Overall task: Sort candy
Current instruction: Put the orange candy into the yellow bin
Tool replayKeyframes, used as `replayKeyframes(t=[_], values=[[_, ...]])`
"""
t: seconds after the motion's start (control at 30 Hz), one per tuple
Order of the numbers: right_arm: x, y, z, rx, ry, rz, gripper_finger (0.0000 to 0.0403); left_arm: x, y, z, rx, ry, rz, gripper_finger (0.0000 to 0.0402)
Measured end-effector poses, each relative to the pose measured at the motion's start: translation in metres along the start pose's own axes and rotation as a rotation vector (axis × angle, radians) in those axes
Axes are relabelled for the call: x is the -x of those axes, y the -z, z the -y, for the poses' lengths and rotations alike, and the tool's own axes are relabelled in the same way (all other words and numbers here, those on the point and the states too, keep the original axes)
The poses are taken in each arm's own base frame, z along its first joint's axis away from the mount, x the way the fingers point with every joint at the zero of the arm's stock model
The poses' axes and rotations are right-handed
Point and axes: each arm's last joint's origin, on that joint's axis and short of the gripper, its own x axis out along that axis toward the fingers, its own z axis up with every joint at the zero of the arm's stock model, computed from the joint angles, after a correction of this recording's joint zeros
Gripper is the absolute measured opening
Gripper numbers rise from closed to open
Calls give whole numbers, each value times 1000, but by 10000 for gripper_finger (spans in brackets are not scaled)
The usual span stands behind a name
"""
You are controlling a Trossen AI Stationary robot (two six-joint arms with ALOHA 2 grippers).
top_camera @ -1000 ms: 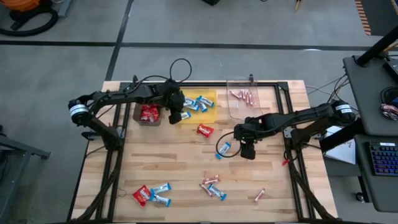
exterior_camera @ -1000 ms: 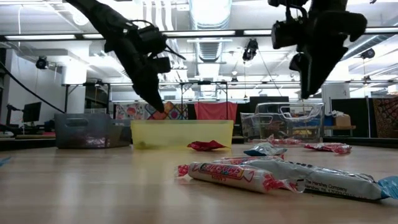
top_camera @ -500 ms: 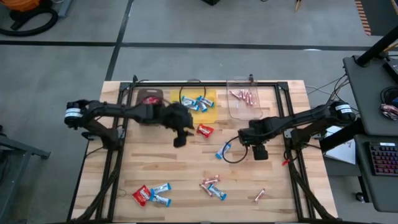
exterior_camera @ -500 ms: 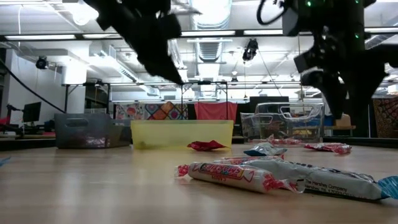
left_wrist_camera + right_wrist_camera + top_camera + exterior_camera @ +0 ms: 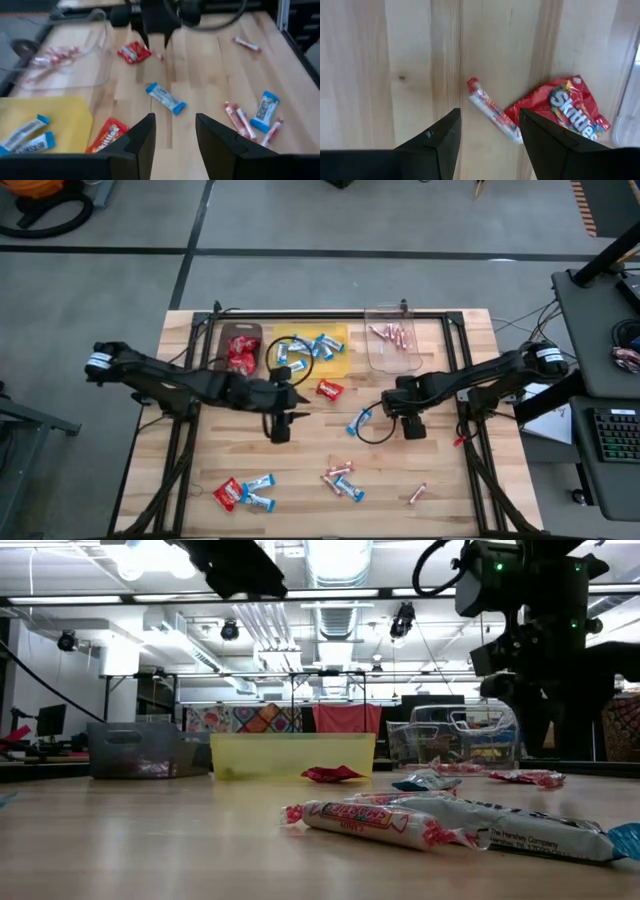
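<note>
Both grippers agape mid-table: left gripper [image 5: 280,427], right gripper [image 5: 412,426].

Wooden table [image 5: 300,450] (candies [image 5: 340,478], bins [image 5: 393,350]).

A wooden table [image 5: 300,450] with a dark metal frame [image 5: 460,360] along its edges stands on a grey floor [image 5: 100,300]. Three bins sit in a row near its far edge: a brown bin [image 5: 238,338] on the left, a yellow bin [image 5: 335,332] in the middle and a clear plastic bin [image 5: 380,355] on the right. A black cable [image 5: 300,352] loops above the yellow bin. Beside the table on the right stands a desk with a keyboard [image 5: 618,435]. In the low view, ceiling lights [image 5: 335,560] and shelving show in the room behind.
</note>
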Motion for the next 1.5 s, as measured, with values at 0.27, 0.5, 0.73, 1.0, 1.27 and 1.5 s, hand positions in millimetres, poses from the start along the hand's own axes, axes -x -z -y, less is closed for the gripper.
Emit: replayKeyframes(t=[0.27, 0.5, 0.73, 1.0, 1.27, 1.5], values=[[-21, -4, -1, 23, 0, -87, 191, 31, -7, 19, -5, -45, 103, 123], [-37, -8, -1, 34, -7, -145, 184, 41, -8, 26, 8, -99, 137, 123], [-40, -9, -2, 40, -15, -145, 88, 37, -6, 28, 30, -100, 121, 123], [-35, -13, -1, 26, -5, -135, 29, 25, -2, 32, 30, -108, 86, 123], [-3, -39, -2, 7, -51, -5, 26, 2, 15, 37, 26, -130, -43, 123], [42, -71, 3, 57, -44, 166, 24, -10, 28, 39, 52, -157, -144, 123]])
